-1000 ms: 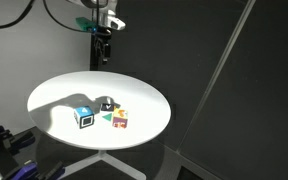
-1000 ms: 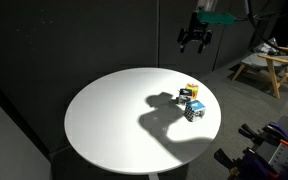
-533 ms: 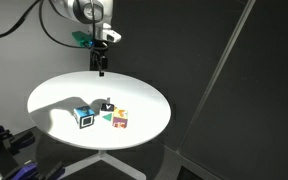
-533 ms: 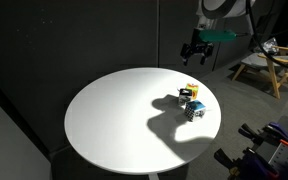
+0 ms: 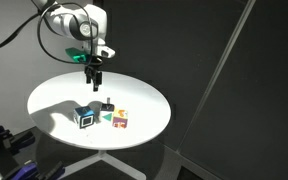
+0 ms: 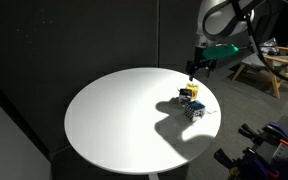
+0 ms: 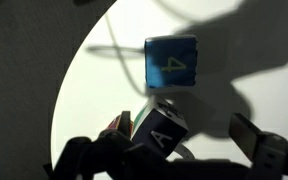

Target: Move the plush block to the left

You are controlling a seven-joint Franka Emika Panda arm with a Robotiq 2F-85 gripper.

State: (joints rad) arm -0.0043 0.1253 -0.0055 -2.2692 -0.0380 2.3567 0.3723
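wrist view alone gives the plush block point(image 7: 171, 63) from above: a blue face w/ a pale "4", upper centre of frame. below it is a block w/ a black face and a white "A", and a sliver of red at that block's left, prob. the red-yellow-green block point(image 7: 114, 125). the plush block's white face w/ dark square shows only in an exterior view point(image 5: 85, 118), which also takes in the whole round white surface point(image 5: 144, 95). there the gripper point(image 5: 94, 74) hangs above the surface, touching nothing. the plush block sits on the surface below and slightly left of the gripper in frame, just beside the black-faced block. in an exterior view point(image 6: 194, 109) the plush block lies right under the gripper point(image 6: 192, 72) in frame, at the surface's right part. gripper fingers point(image 7: 262, 140) in wrist view are dark shapes cut off by the bottom edge, spread wide, nothing pinched. in both exterior views they're too small to read.
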